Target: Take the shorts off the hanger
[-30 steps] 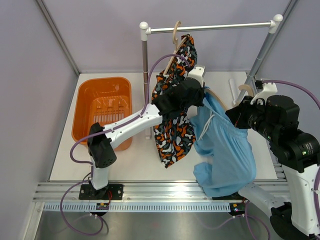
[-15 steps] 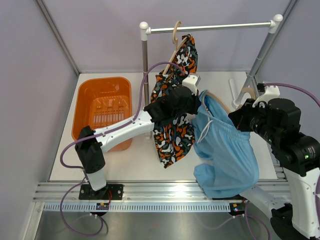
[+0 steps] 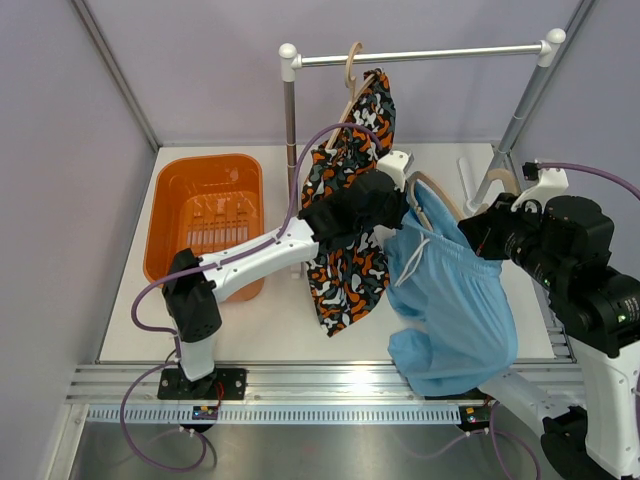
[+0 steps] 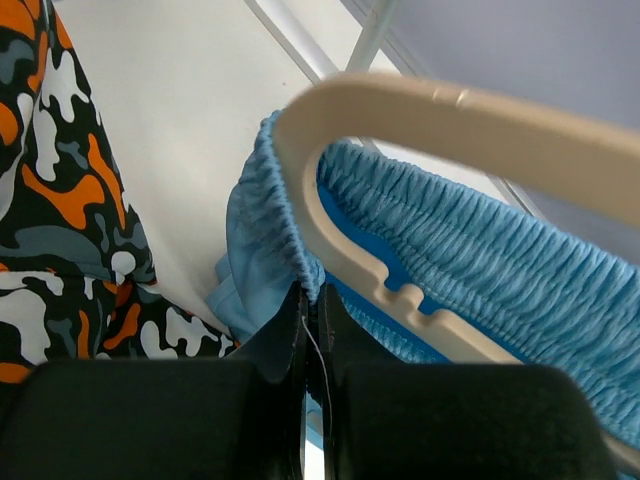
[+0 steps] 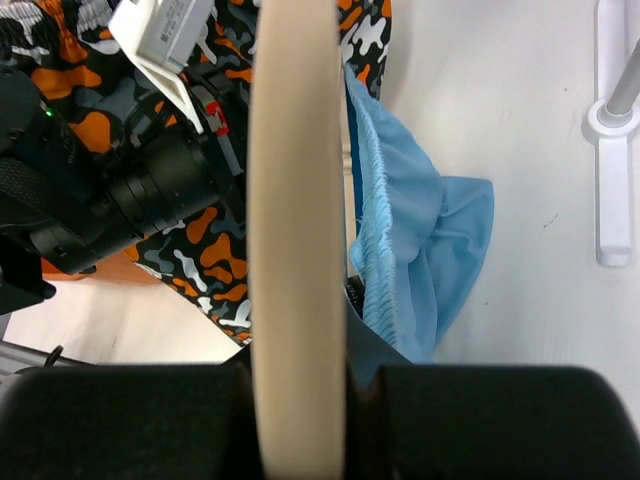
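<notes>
Nearest me, the blue shorts (image 3: 450, 310) drape down to the front edge of the table (image 3: 290, 310), their waistband strung on the hanger (image 5: 297, 200). The right gripper (image 5: 298, 378) is clamped on that hanger and holds it above the table. The left gripper (image 4: 312, 325) has its fingers pressed together on the blue waistband, just under the hanger's end. Left of it, the camo shorts (image 3: 345, 270) hang from the rail (image 3: 420, 56) at the back. The basket (image 3: 205, 160) sits well left.
</notes>
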### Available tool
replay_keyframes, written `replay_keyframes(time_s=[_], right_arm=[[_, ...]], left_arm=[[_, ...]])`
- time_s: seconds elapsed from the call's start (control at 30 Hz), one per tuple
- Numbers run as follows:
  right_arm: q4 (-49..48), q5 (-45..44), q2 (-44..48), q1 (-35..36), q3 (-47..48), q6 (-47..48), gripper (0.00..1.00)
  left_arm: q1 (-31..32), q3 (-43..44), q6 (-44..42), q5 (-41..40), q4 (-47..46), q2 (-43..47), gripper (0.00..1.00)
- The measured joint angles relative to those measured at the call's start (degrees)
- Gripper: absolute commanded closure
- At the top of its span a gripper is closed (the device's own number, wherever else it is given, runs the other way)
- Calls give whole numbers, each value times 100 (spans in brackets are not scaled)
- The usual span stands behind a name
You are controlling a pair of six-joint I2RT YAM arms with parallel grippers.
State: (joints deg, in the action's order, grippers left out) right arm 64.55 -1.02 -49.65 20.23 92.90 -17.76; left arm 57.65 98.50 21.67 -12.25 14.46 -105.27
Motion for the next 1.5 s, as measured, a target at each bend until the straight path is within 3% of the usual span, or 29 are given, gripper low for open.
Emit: replay_keyframes(time_s=[0.33,0.57,0.67,1.03,1.2,1.37,1.5], right_arm=[[-352,-146,-7,0,240,0,100],[-634,-424,-33,0,109,0,100],[-785,-579,-72,0,-9,2,100],[-1469,-1373,-903,0,116,90,100],[-1703,-1580,-1550,0,461,129,100],[-1694,-1652,-1847,0,940,155,100],[-1694,-1652,-1770,0,1106,155,100]], left_arm=[[-33,-72,-55,275,83,13,100],[229,-953,-426,643,-120,678,100],[739,-1051,-846,562,13,1095,100],[3781,-1060,-2479,498,1095,2103,100],[4389,-1102,-2651,555,1742,2205,100],[4500,-1134,-2610,-426,2144,2564,100],[4465,-459,-2717,-2011,2579,2800,100]])
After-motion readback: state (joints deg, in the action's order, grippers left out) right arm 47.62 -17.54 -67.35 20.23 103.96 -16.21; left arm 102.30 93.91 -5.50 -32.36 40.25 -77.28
